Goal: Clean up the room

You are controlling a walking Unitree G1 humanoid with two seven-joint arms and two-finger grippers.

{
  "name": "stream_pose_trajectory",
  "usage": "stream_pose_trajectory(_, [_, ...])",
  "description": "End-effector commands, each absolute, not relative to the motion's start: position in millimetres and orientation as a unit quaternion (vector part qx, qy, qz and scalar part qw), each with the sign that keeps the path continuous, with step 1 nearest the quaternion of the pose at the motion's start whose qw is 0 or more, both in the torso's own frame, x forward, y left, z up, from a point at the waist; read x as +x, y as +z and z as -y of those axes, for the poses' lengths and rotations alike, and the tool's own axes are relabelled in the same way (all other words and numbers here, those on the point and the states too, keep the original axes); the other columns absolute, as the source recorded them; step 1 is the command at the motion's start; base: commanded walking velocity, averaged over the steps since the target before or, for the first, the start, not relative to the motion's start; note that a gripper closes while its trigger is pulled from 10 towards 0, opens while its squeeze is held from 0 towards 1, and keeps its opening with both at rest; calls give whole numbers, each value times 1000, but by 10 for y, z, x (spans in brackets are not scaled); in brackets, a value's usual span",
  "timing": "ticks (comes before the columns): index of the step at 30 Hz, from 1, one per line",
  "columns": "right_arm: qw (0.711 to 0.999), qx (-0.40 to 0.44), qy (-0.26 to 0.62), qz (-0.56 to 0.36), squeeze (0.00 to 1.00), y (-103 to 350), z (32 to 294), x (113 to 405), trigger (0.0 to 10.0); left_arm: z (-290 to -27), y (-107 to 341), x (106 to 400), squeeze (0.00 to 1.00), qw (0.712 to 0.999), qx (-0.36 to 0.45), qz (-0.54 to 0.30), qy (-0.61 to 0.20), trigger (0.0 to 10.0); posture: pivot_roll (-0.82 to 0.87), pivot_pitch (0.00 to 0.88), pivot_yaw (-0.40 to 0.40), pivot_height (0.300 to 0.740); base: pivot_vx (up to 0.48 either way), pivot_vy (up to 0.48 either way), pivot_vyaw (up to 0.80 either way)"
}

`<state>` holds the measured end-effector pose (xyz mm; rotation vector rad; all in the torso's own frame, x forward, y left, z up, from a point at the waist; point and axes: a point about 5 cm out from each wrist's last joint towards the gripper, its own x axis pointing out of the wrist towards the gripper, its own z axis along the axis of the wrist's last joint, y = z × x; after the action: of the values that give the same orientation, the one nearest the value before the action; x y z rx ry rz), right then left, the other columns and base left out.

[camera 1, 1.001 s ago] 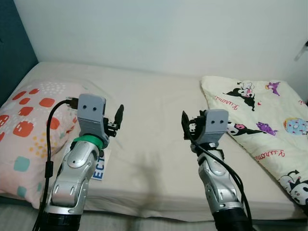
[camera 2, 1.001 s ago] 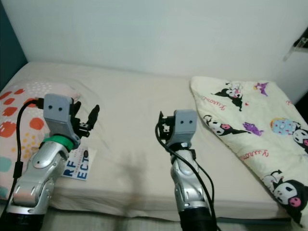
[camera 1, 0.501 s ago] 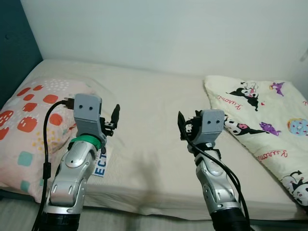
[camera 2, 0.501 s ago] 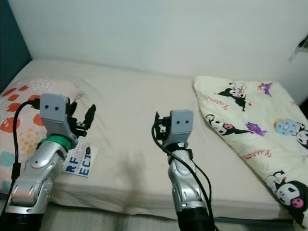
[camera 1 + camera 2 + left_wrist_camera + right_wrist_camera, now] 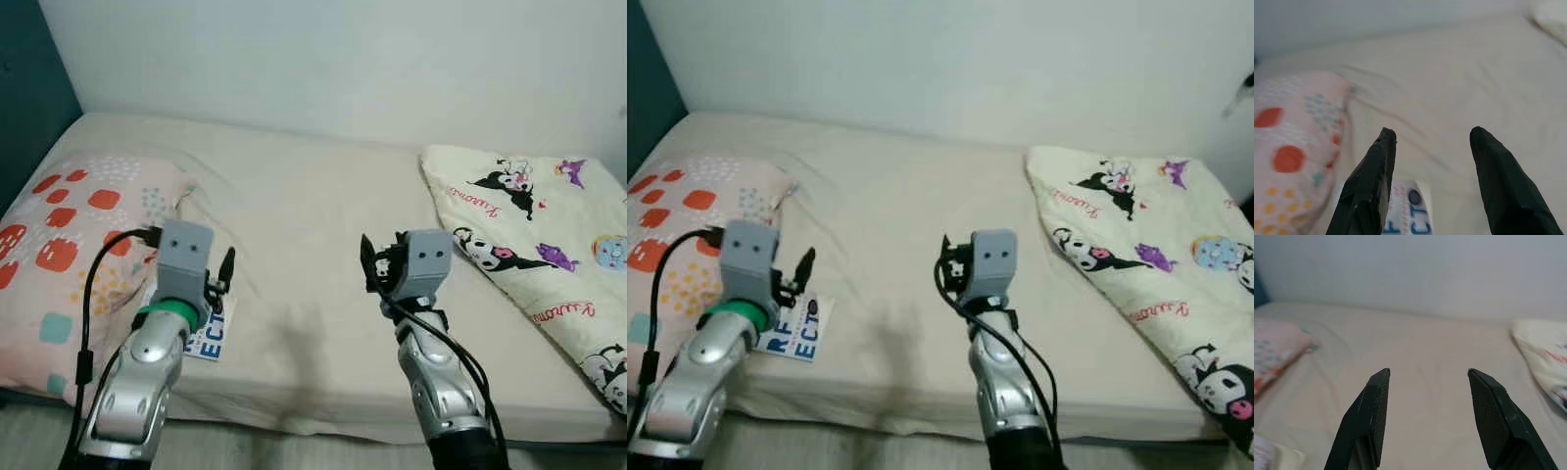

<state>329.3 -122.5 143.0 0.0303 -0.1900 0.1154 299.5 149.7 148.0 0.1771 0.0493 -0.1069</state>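
A bed [image 5: 294, 215] with a cream sheet stands against a pale wall, and both arms are raised over its near edge. The left gripper [image 5: 1430, 142] hangs above the near left part of the mattress, its two black fingers [image 5: 1369, 186] spread wide with nothing between them. Just beneath it lies a white book with blue letters [image 5: 208, 335], flat on the sheet and touching the edge of a pink pillow [image 5: 69, 245] patterned with red, orange and teal shapes, which takes up the left side of the bed. The right gripper [image 5: 1425, 377] is held over the middle of the mattress, its fingers [image 5: 1493, 426] likewise wide apart and empty, aimed across the bare sheet toward the wall. On the right side of the bed lies a cream quilt [image 5: 549, 245] printed with black cartoon characters, spread loosely and reaching the near right corner, well apart from both grippers. A black cable loops beside each silver forearm. A dark teal panel [image 5: 29, 88] runs along the left end of the bed.
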Motion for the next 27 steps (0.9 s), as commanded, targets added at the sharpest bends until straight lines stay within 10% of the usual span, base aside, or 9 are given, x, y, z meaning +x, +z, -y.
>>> stream_pose_trajectory(1, [997, 14, 48, 62, 0, 1275, 1296, 3261, 10000, -1415, 1433, 2995, 0, 994, 80, -34, -65, 10000, 31, 63, -28, 740, 0, 0, -800])
stream_pose_trajectory(27, [996, 11, 63, 62, 0, 1278, 1253, 3269, 10000, -1432, 1579, 3083, 0, 998, 39, -4, -39, 10000, 31, 61, -28, 740, 0, 0, -673])
